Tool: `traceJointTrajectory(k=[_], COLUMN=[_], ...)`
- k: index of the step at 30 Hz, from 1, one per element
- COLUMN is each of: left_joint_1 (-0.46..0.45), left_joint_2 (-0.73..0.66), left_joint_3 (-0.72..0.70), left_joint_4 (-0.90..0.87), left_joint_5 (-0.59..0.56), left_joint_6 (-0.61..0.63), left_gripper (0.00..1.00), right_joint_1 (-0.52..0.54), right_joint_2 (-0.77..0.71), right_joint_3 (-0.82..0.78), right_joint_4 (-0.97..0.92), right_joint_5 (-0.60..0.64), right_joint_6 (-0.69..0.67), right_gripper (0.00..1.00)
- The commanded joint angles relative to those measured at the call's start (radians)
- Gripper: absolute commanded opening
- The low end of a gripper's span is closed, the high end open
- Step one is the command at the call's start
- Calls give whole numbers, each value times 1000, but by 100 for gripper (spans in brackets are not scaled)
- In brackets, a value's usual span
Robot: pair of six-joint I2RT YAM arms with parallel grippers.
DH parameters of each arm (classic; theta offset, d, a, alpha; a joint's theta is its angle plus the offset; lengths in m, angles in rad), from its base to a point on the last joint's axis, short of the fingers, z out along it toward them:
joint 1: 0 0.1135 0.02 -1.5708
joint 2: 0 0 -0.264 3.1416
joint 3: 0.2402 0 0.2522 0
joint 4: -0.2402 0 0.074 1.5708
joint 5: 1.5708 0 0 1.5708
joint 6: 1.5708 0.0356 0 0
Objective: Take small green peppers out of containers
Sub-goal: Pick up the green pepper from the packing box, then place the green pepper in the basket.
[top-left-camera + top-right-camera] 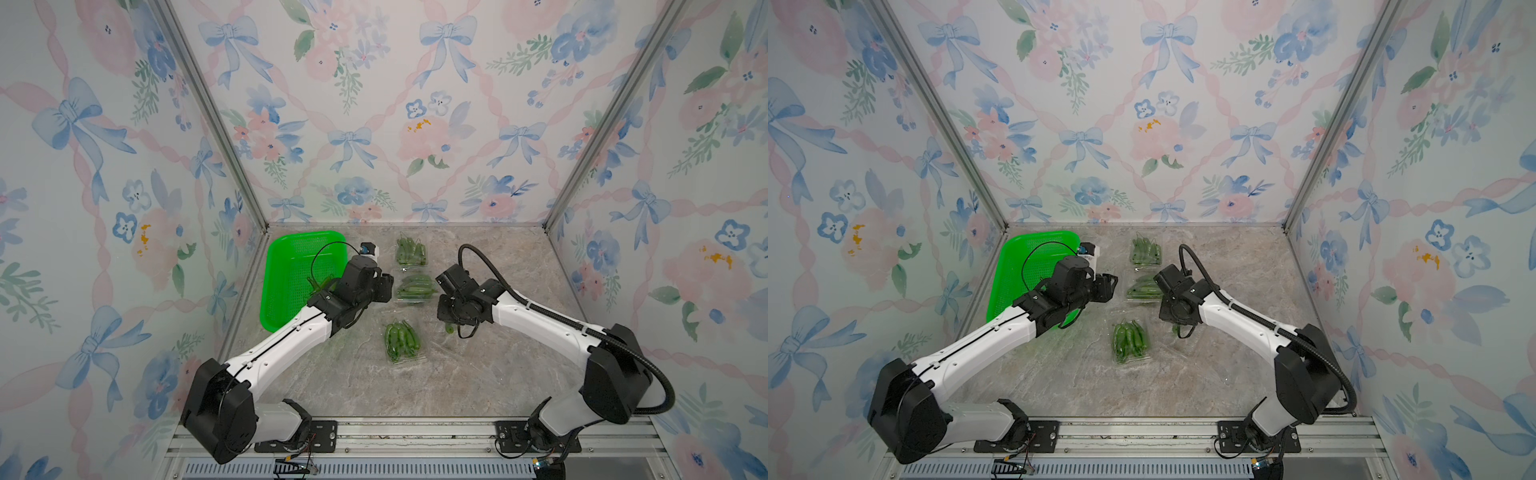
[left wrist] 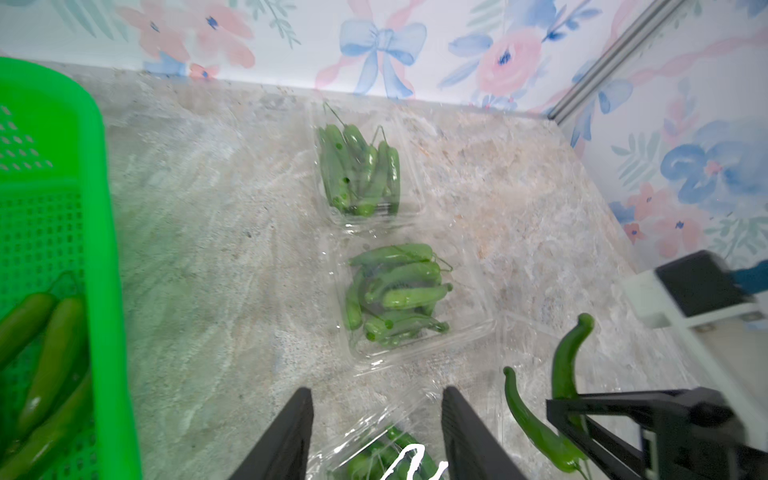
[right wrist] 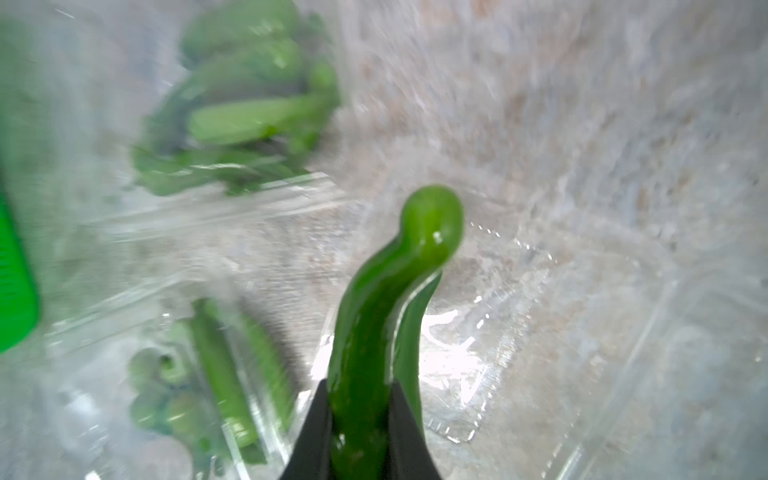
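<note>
Right pincer [image 3: 359, 388]: clenched on one small green pepper [image 3: 386, 291], over an open clear container [image 3: 519, 332].
Left pincer [image 2: 377, 395]: released, nothing between its jaws.
In my way: left pincer and the middle container [image 1: 413, 286] stand between that pepper and the basket [image 1: 291, 253].
Containers: three in a row, each full of peppers.
Basket: against the left wall, a few peppers inside.
Room: bare bench [image 1: 374, 386] towards the front.

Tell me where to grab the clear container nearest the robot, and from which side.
Grip the nearest container across its short width, midway along, coming down from above. It lies flat on the table, long sides running roughly away from the robot, peppers packed lengthwise inside, so the long walls probably give the firmest hold. The left claw is open and close by.
</note>
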Motion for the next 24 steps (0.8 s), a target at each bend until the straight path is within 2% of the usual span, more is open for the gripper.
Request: traceJointTrajectory(k=[1,7,11,18,24], left_joint_1=[67,203,308,576,699], left_joint_2=[-81,-233,-332,-437,-461], left_joint_3=[-33,-42,-55,-159,-210], left_joint_4=[4,-47,-96,-109,-125], left_joint_5=[-20,0,-31,196,298], left_joint_6=[-20,-47,-66,-124,-129], left_gripper=[55,58,62,64,62], right_joint_1=[35,101,118,188,214], right_joint_2=[-22,121,291,583,820], right_joint_3=[111,418,615,983,1242], right_joint_4=[44,63,83,4,-22], right_joint_5=[11,-71,-186,-278,-386], right_joint_6=[-132,-298,-326,-379,-338], right_gripper=[4,5,5,6,6])
